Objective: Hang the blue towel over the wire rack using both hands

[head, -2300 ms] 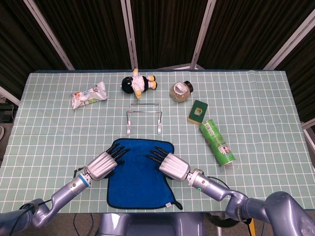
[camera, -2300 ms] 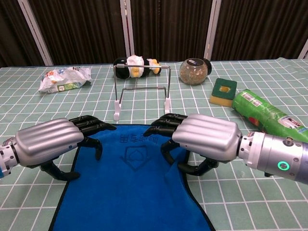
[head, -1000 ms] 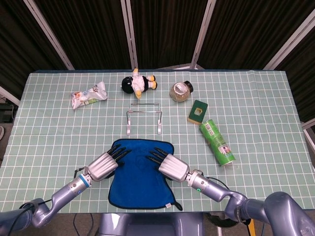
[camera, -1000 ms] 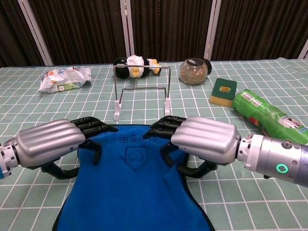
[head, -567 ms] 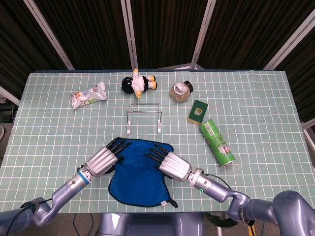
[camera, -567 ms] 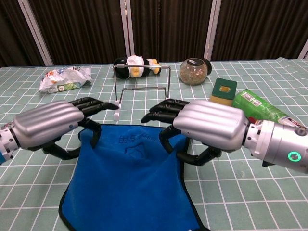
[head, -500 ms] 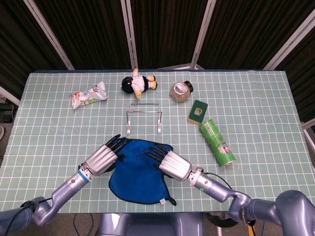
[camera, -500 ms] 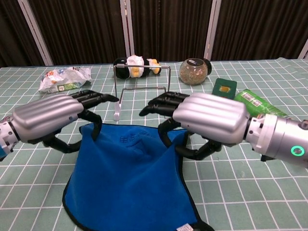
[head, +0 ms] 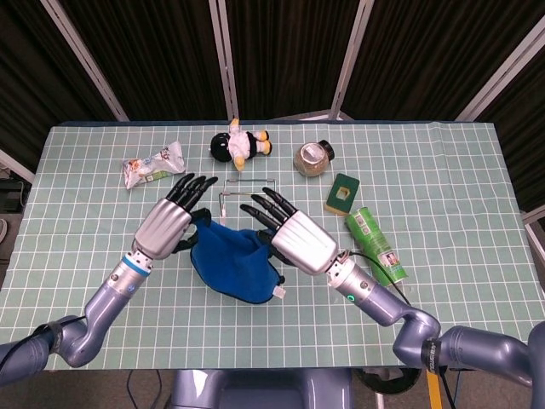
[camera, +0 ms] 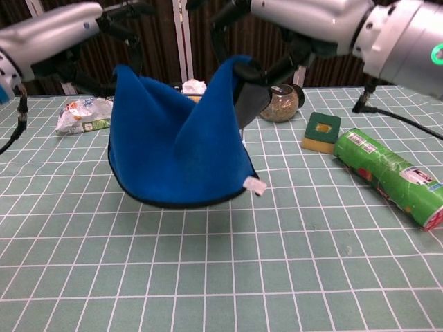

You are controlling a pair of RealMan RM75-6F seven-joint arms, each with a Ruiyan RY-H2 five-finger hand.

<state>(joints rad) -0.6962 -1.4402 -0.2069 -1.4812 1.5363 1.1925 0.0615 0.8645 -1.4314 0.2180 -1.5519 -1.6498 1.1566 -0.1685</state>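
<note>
The blue towel (head: 232, 262) hangs in the air, held up by its two upper corners, with a white tag at its lower right edge. My left hand (head: 167, 225) pinches the left corner and my right hand (head: 297, 239) pinches the right corner. In the chest view the towel (camera: 176, 138) droops between the left hand (camera: 52, 28) and the right hand (camera: 304, 15), well above the table. The wire rack (head: 243, 181) stands just beyond the towel; only its top bar and one leg show in the head view. The towel hides it in the chest view.
A snack packet (head: 153, 164) lies at the back left and a penguin plush (head: 240, 145) behind the rack. A glass jar (head: 312, 158), a green sponge (head: 342, 193) and a lying green can (head: 376, 247) are on the right.
Both hands have risen and moved forward toward the rack, lifting the towel fully off the table. It now hangs from its two corners.
</note>
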